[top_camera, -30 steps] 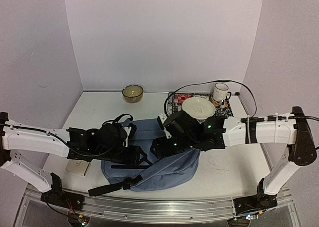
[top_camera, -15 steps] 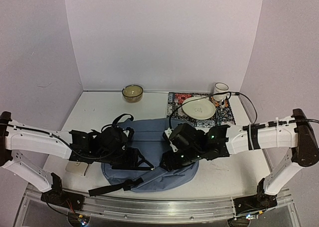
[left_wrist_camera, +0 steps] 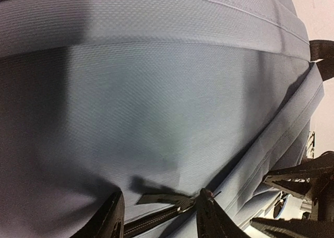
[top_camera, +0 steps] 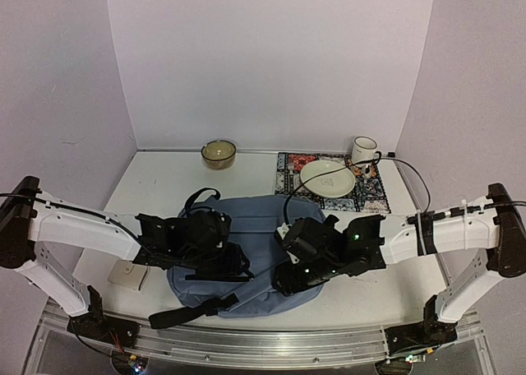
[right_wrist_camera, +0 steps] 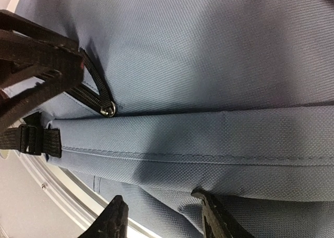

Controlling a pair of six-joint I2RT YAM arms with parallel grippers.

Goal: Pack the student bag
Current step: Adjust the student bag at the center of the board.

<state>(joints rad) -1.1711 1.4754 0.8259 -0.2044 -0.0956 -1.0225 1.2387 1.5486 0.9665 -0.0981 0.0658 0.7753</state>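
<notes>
Two grippers meet our large soft blue-grey fabric student bag (top_camera: 251, 219), flat at the white table's (top_camera: 164, 178) six o'clock. Left gripper (left_wrist_camera: 160, 195), spread, straddles the black zipper (left_wrist_camera: 156, 216), likely to open it. Right gripper (right_wrist_camera: 159, 197), at the bag's four o'clock, is half-spread; whether it pinches fabric, we cannot tell.

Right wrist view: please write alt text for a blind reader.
Blue-grey backpack fabric fills the frame. A black zipper ends in a metal ring at left; the right gripper shows two fingertips apart at the bottom.

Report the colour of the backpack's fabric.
Blue-grey backpack fabric with a fine weave; it shows best in the right wrist view.
</notes>
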